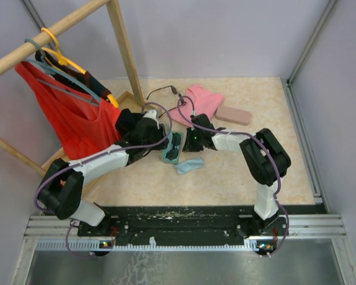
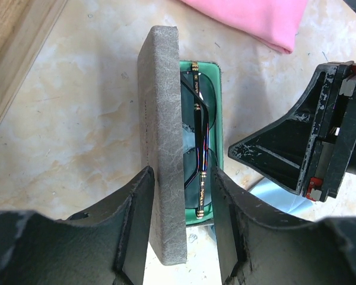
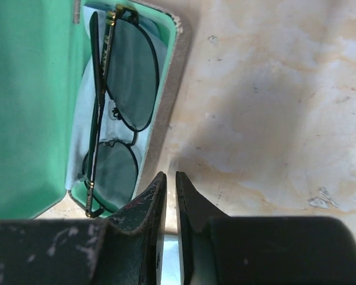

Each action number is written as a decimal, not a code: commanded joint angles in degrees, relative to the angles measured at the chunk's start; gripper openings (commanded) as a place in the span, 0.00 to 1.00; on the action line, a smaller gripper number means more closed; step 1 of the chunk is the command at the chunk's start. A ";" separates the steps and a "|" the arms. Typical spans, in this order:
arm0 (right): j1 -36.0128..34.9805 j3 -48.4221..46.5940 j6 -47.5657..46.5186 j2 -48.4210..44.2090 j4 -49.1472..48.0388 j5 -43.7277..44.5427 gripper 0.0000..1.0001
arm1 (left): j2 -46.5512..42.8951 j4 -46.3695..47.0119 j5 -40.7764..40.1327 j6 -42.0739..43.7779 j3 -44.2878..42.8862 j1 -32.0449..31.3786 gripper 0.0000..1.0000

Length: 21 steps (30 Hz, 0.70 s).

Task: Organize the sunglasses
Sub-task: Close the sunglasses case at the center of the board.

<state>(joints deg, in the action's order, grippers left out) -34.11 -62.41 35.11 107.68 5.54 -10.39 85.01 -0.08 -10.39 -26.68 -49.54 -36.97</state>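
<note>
Sunglasses (image 3: pixel 124 77) lie folded inside the open grey case (image 2: pixel 163 107). The left gripper (image 2: pixel 181 184) straddles the case's upright lid, fingers apart and not clamped. The right gripper (image 3: pixel 171 181), nearly together and empty, sits just beside the case's rim. Best to tip the lid down gently, with the right fingers clear of the case.

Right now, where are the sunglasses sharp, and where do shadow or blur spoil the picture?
Top external view: even light, but the sunglasses look tiny. Left wrist view: sunglasses and grey case lid sharp; the left gripper's fingers dark and soft. Right wrist view: sunglasses crisp, a soft shadow on the table; the right gripper's fingers blurred.
</note>
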 commanded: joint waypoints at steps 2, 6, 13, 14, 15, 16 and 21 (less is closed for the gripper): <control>-0.44 -2.50 0.14 1.72 -2.20 -3.43 0.12 | -1.52 0.49 0.17 0.41 1.47 -0.21 0.49; -0.43 -3.59 0.23 2.63 -2.25 -3.72 0.12 | -2.66 1.20 -0.23 -0.19 2.29 0.07 0.49; -0.43 -6.54 -0.04 5.14 -2.22 -5.07 0.12 | -2.83 2.89 1.50 -0.96 3.09 1.51 0.48; -0.43 -7.01 -0.24 5.58 -2.08 -5.34 0.12 | -2.72 3.11 1.70 -1.00 3.19 1.69 0.47; -0.43 -7.32 -0.32 5.95 -2.01 -5.55 0.12 | -2.48 3.34 1.89 -1.00 3.15 1.84 0.47; -0.43 -7.59 -0.38 6.23 -2.05 -5.67 0.12 | -2.28 3.59 2.02 -1.15 3.21 2.02 0.46; -0.43 -7.85 -0.69 6.83 -1.88 -5.58 0.11 | -1.78 4.56 2.05 -1.80 3.17 3.28 0.46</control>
<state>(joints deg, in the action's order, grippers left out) -34.11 -68.38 35.14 113.21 4.34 -15.81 83.29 1.54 -9.52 -27.22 -46.65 -34.74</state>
